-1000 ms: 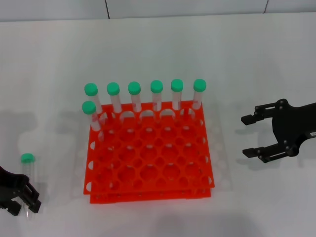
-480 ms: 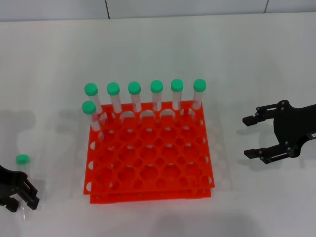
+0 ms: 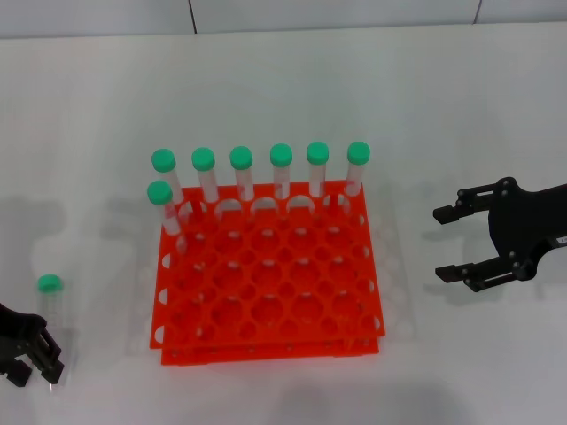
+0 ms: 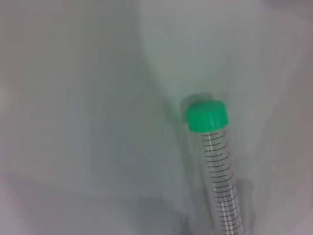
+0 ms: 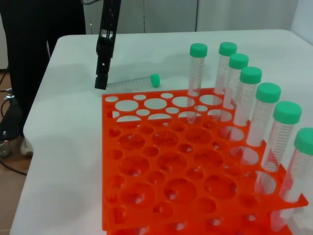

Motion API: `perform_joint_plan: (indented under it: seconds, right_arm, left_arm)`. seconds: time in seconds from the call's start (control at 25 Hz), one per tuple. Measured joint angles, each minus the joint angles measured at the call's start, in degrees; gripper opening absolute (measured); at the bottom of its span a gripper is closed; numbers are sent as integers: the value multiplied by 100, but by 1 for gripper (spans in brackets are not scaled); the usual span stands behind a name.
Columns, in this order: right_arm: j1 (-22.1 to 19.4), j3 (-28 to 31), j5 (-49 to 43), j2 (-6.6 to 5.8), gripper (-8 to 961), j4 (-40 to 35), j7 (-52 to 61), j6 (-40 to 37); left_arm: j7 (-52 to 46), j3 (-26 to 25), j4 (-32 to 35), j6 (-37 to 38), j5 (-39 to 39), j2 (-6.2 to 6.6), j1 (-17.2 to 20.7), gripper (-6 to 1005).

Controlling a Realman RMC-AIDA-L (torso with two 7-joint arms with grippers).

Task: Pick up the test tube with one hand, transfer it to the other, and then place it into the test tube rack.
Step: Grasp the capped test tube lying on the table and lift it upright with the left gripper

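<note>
One tube: the test tube [image 3: 50, 301] lies flat on the desk [image 3: 461, 106], tapered end at the left end effector [image 3: 31, 365], green cap pointing away from it.
Handling: looks light, stiff, slick and prone to roll, so I'd pinch mid-barrel, below the cap.
Left end effector state: can't tell if it's clamped.
Right end effector [image 3: 454, 243]: spread wide, empty, parked beside the test tube rack [image 3: 266, 283].
Change: tube has shifted slightly, left end effector sits lower in view.

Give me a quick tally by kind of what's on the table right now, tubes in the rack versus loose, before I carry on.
Green-capped tubes standing in the test tube rack: 7
Loose test tube lying on the table by the left tool: 1
Orange-red racks: 1
Total: 9 things, 8 of them tubes.
</note>
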Motion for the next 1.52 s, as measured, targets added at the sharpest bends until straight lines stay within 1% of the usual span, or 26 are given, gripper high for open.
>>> perform_joint_plan:
  seconds: [0.28,0.52,0.72,0.92,1.08,1.2,1.28,1.36,1.44,1.52]
  right_arm:
    - [2,0,0,2,749,0,0,-2]
    - [0,0,0,8,749,0,0,4]
    - [-13,0,0,9,748,0,1,20]
    - [-16,0,0,9,748,0,1,22]
    - [-16,3,0,9,748,1,5,22]
    - [-12,15,0,9,748,0,17,19]
    - [-5,25,0,9,748,0,34,4]
    - [-5,41,0,9,748,-22,50,-13]
    - [-12,52,2,7,748,-41,60,-18]
    - [-18,57,14,0,748,-46,83,-19]
  left_arm:
    - [-3,31,-4,-93,0,8,3,396]
    - [22,163,-2,-209,0,25,1,351]
    - [-30,382,2,-260,-18,29,-5,237]
    - [-43,387,7,-300,-14,28,-6,189]
    - [-23,352,46,-310,1,26,2,190]
    - [18,323,280,-300,-4,31,75,191]
    - [82,196,532,-252,-33,32,152,191]
    - [264,-208,902,-161,-49,5,240,192]
    - [428,-544,1135,-92,-116,-17,306,192]
    - [621,-852,1392,-32,-409,-20,417,193]
